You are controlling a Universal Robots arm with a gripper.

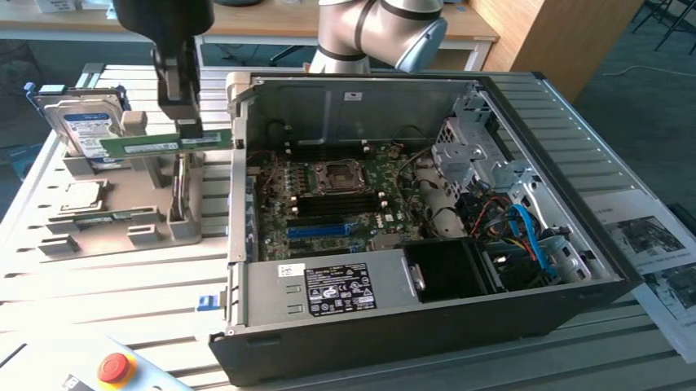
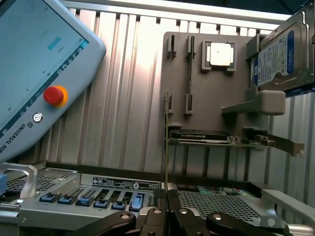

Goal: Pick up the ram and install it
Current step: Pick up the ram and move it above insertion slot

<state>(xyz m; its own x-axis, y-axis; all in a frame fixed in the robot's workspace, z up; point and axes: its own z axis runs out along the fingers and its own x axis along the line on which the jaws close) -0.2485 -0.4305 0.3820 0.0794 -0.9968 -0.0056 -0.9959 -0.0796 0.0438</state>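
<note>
Gripper (image 1: 191, 134) clamped on ram (image 1: 136, 147) — over grey tray (image 1: 109, 240), beside open case (image 1: 435, 330); pendant (image 2: 29, 59) lettering reads "UNIVERSAL RO".

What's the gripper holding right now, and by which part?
The long, thin green ram stick, clamped by the gripper on its upper long edge, nearer the exterior view's right end.
</note>
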